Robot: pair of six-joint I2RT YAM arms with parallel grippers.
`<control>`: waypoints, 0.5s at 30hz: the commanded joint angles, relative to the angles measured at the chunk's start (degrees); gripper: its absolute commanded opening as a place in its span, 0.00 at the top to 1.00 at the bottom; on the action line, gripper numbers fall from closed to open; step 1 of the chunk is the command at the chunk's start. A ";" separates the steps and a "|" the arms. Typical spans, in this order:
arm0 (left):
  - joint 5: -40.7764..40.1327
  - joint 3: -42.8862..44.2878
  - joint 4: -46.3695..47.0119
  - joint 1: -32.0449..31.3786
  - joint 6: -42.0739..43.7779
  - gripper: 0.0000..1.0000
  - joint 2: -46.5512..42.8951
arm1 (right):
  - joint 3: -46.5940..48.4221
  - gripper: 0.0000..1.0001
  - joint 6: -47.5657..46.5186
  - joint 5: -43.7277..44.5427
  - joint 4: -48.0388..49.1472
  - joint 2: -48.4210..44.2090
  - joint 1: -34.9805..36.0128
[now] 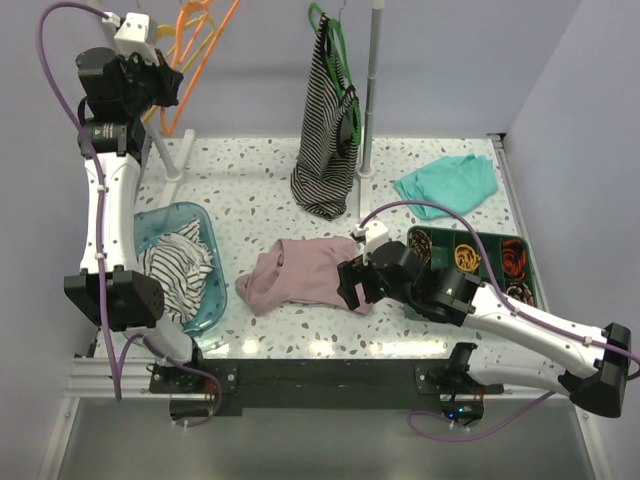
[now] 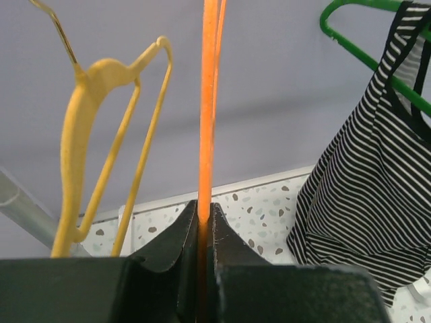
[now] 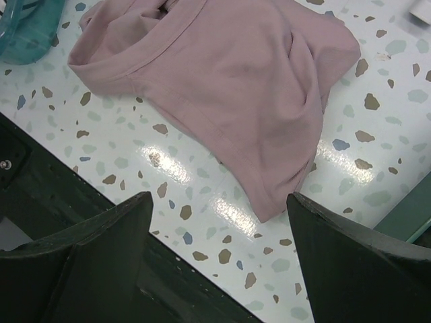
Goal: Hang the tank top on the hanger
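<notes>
Lying crumpled on the speckled white surface (image 1: 260, 170), the plain dusty-pink fabric tank top (image 1: 300, 272) sits just beneath the right jaws, which are spread wide and empty, seemingly poised to take it. The left jaws pinch the thin orange plastic hanger (image 2: 207, 101), probably to fetch it.

Left hand (image 1: 168, 86) sits at the hanger (image 1: 207, 53), tank top (image 1: 300, 272) lying on table (image 1: 250, 170)

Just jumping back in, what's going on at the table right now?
The left gripper is raised at the back left corner, clamped on the orange hanger, with a yellow hanger beside it. The pink tank top lies crumpled on the table, not yet picked up. The right gripper hovers open over one end of it, holding nothing.
</notes>
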 commanded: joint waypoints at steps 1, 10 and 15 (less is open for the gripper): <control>2.42 1.19 4.34 -0.39 -0.72 1.00 -4.62 | 0.35 0.15 0.07 1.43 1.71 0.49 -0.16; 3.13 -18.15 9.43 -2.06 -5.47 1.00 -15.08 | 1.05 0.15 0.33 3.27 0.22 -0.21 -0.16; 3.04 -26.58 10.49 -2.68 -7.84 1.00 -21.84 | 0.44 0.15 1.47 7.22 -0.65 -1.44 -0.16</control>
